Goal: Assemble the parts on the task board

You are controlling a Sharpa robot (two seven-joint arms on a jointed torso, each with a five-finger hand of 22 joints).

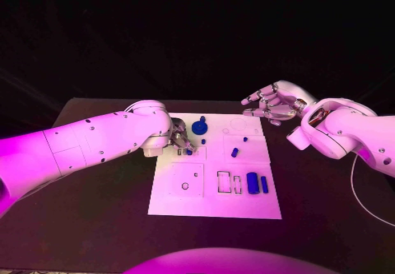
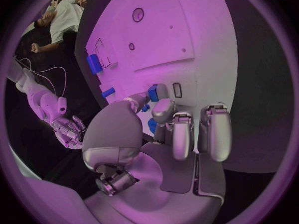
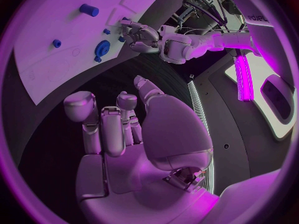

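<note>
- Black table (image 1: 99,222) carries the white task board (image 1: 216,200) at its middle, with darkness beyond the far edge.
- Set into the board are several outlined recesses: near its front edge, a square one with a small oval hole (image 1: 185,185) towards the left side, and a row of narrow upright slots (image 1: 224,181) towards the right side.
- Two blue bars (image 1: 253,183) stand or lie at the right end of that row, one thick and one thin; whether they sit inside slots or just beside them is hard to tell.
- Near the far edge of the board rests a round blue part with a knob (image 1: 200,125), and close to it a small blue peg (image 1: 203,141).
- Further towards the right side lie a short blue cylinder (image 1: 234,152) and a tiny blue stud (image 1: 245,138).
- Left hand (image 1: 180,141) hovers above the board at its far left corner, fingers curled in, and pinches a small blue piece (image 2: 153,92) between thumb and fingertips; the wrist view shows this piece at the fingertips, close to a small rectangular slot (image 2: 177,89).
- The round blue part lies just beside this hand, towards the middle of the board.
- Right hand (image 1: 274,101) hangs above the table off the far right corner of the board, fingers spread and loosely bent, holding nothing, well apart from all the blue parts.
</note>
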